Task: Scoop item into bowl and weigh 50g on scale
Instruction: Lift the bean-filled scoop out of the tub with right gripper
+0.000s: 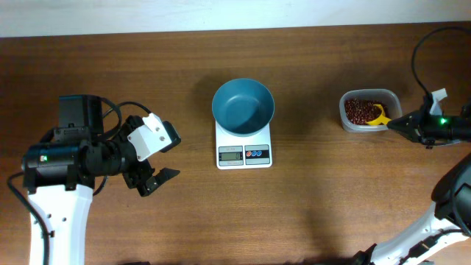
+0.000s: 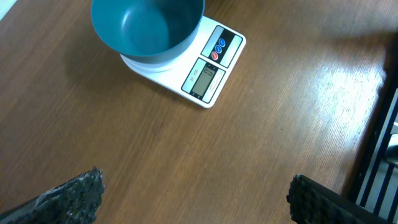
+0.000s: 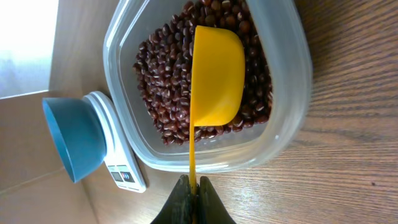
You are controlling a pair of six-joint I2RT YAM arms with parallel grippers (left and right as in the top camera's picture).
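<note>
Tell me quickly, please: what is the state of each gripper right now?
Left gripper: open, holding nothing.
Right gripper: closed on the handle of the yellow scoop.

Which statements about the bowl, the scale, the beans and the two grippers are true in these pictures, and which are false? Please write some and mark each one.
1. The bowl stands on the scale. True.
2. The bowl is half full. False: it is empty; the beans lie in the clear tub.
3. The right gripper is shut on the handle of the yellow scoop. True.
4. The left gripper holds the bowl. False: it is open, holds nothing and is apart from the bowl.
5. The yellow scoop is above the bowl. False: it lies on the beans in the clear tub.
</note>
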